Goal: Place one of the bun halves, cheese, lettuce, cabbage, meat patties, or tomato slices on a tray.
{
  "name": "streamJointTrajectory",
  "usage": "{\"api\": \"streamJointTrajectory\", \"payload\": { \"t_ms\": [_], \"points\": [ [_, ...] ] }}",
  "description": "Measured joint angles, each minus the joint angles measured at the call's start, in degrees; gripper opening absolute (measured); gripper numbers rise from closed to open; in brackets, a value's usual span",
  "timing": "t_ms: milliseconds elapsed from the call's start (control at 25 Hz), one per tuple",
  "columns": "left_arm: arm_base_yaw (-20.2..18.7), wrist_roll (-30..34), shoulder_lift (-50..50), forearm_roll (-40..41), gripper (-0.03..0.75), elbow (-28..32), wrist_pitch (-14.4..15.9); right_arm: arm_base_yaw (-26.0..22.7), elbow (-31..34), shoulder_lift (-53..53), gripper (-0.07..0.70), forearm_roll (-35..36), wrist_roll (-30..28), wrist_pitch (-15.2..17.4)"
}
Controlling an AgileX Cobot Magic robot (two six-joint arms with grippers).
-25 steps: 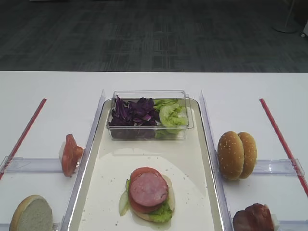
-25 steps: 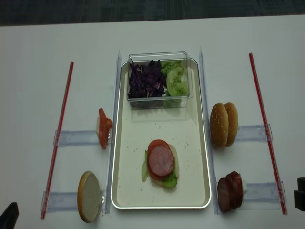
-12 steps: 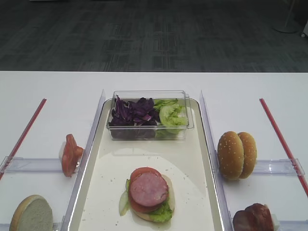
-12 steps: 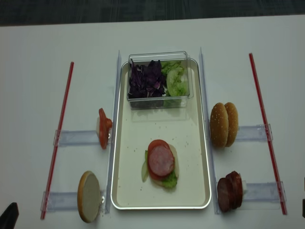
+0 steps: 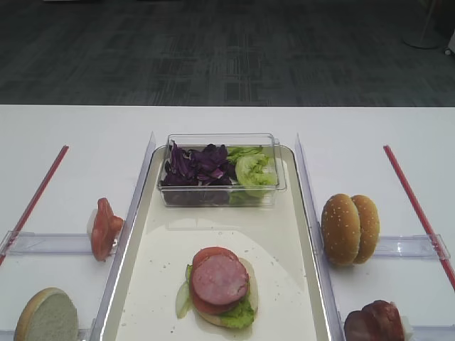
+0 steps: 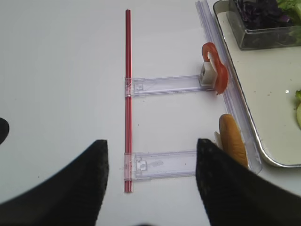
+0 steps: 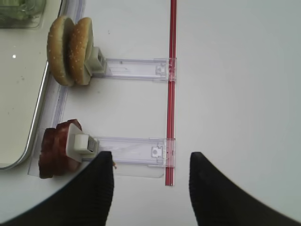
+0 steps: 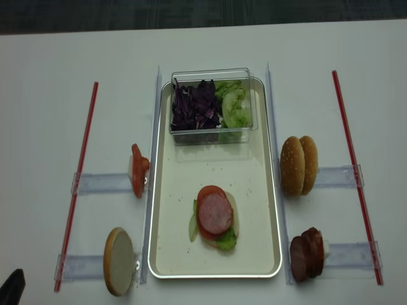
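Here, right hand (image 7: 150, 188) spread, empty, hovers over worktop; meat patties (image 7: 56, 148) on edge just left of it, nearer than left hand (image 6: 150, 188), also spread.

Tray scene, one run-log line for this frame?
tray: partial stack, meat patty on top | right gripper: open, empty, by spare meat patties | left gripper: open, empty

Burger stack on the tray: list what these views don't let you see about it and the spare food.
- Bottom bun: high view, mostly hidden under meat patty and tomato.
- Spare patties: high view, cut off by the bottom edge.
- Pale bun half: left wrist view, edge-on, partly behind the black finger.
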Motion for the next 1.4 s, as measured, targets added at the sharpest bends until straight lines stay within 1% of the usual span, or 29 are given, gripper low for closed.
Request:
{"api": "streamJointTrajectory", "payload": {
  "t_ms": [720, 1400],
  "points": [
    [0.00, 0.00, 0.00, 0.00, 0.380, 0.00, 0.00, 0.00, 0.00, -14.60, 0.400, 0.00, 0.11, 0.46],
    [0.00, 0.00, 0.00, 0.00, 0.380, 0.00, 0.00, 0.00, 0.00, -15.02, 0.400, -0.04, -0.66, 0.71]
  ]
}}
